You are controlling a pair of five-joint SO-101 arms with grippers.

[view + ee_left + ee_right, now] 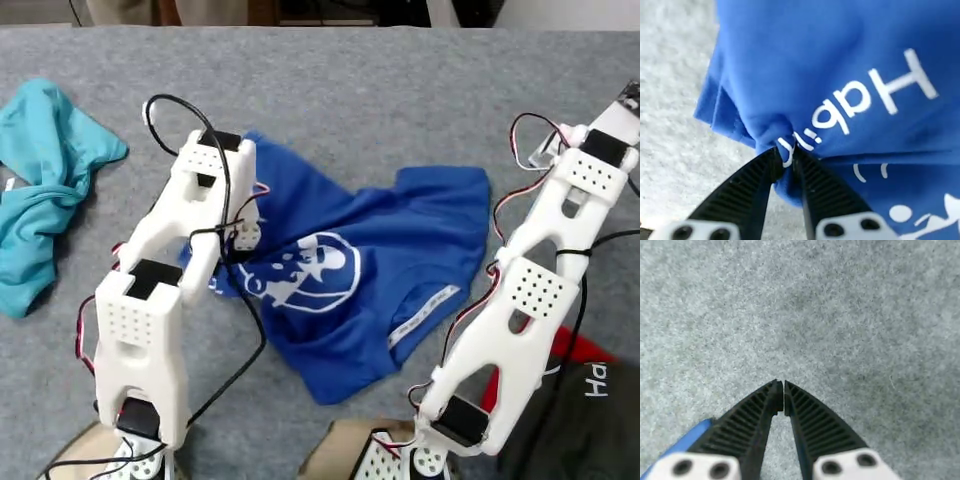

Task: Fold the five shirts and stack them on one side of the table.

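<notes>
Left claw (785,152) pinches a small fold at the hem edge of the blue shirt (370,270), tips pressed tight with cloth bunched between them. The grip looks thin, so my guess is it could slip if I pull hard. Right claw (780,390) is pressed together on nothing and hangs over bare grey desk (350,90) toward the far right corner, apart from any cloth. The blue shirt sits mid-desk with its white print up, wrinkled and skewed, one sleeve pointing toward the right edge and the side I grip toward the left edge. It is not flat and has no fold in it. The teal shirt (40,190) is bunched in a heap by the left edge, untouched as far as I can judge. A red garment (570,350) and a dark garment (570,430) are piled at the near right corner beside my right arm's base. They look crumpled too, though the arm hides part of them. I make out four garments, none folded, and no stack on either side. Judgement: the task is at its very start, with the first shirt being straightened. What's left is to flatten and fold the blue one, place it at one side, then do the same for the rest and stack them.
</notes>
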